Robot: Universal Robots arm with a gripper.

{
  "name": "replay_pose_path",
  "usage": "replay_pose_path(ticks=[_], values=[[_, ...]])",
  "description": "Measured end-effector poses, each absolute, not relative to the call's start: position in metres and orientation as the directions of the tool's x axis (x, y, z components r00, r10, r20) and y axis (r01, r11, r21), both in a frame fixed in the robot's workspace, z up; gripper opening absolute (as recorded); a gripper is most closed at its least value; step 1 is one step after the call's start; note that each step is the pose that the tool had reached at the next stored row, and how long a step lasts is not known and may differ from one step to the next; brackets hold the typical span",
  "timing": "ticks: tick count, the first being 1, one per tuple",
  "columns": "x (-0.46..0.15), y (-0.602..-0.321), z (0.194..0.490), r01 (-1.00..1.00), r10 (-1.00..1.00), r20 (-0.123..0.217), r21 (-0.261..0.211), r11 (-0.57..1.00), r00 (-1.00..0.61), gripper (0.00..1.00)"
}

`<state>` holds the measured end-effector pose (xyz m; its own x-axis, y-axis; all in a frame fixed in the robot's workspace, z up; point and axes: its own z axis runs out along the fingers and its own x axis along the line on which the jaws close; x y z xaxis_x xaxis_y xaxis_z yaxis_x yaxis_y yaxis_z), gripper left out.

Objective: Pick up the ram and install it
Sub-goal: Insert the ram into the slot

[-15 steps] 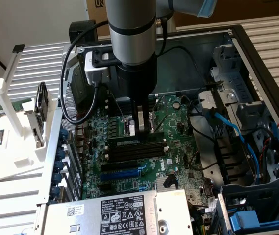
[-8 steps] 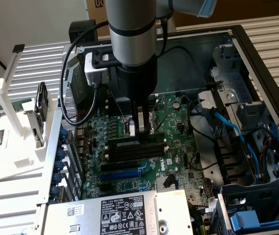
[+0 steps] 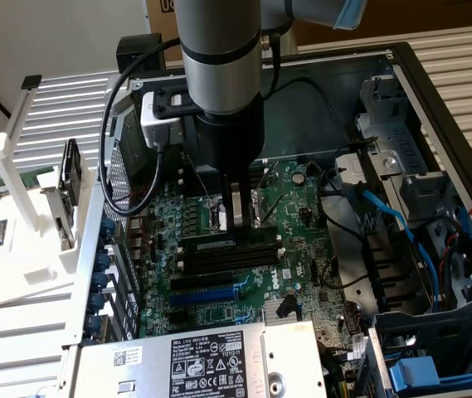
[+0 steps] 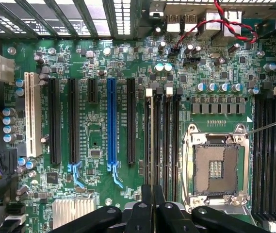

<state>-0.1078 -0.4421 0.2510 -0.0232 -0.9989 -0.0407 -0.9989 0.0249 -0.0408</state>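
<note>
you're seeing the gripper (image 4: 152,200) pinching nearly closed on the ram (image 4: 152,141). the ram is standing on edge straight beneath the fingertips, running along the black memory slots (image 4: 175,145) of the motherboard (image 4: 91,126). the open processor socket (image 4: 215,167) is sitting just beside the fingers.

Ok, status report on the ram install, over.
Tool shut, tips down at the memory slots beside the empty processor socket. Can't tell whether the ram is seated under it. No obstruction seen on the slots.
</note>
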Motion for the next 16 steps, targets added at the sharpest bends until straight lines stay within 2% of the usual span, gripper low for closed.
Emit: replay_pose_path(ticks=[7, 16], values=[[-0.1082, -0.4387, 0.2495, -0.998, -0.999, -0.027, -0.049, 0.024, -0.023, 0.12], [-0.1090, -0.4400, 0.2466, -0.998, -0.999, -0.027, -0.051, 0.024, -0.023, 0.12]])
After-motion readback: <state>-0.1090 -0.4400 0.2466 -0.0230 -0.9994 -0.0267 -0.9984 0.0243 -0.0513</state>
